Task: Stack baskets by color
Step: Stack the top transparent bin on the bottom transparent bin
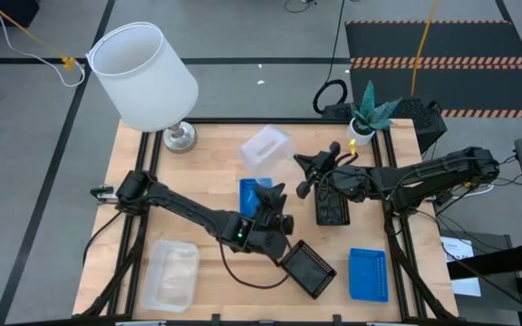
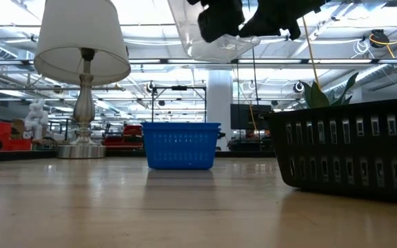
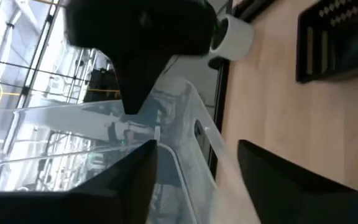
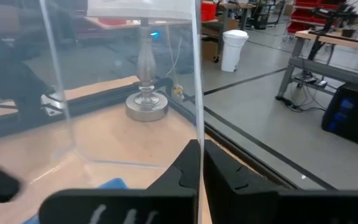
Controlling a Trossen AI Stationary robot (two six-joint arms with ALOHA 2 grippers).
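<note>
The right claw [image 1: 304, 172] is pressed together on the rim of a clear basket [image 1: 265, 149], holding it tilted in the air above the desk [image 1: 216, 177], near the lamp [image 1: 148, 77]. The left claw [image 1: 268, 195] is spread, its fingers [image 3: 129, 180] either side of the same basket's wall. A blue basket [image 1: 250, 195] sits below the left claw. Two black baskets [image 1: 308, 269] [image 1: 332, 206], another blue basket [image 1: 368, 273] and another clear basket [image 1: 172, 274] rest apart on the desk.
</note>
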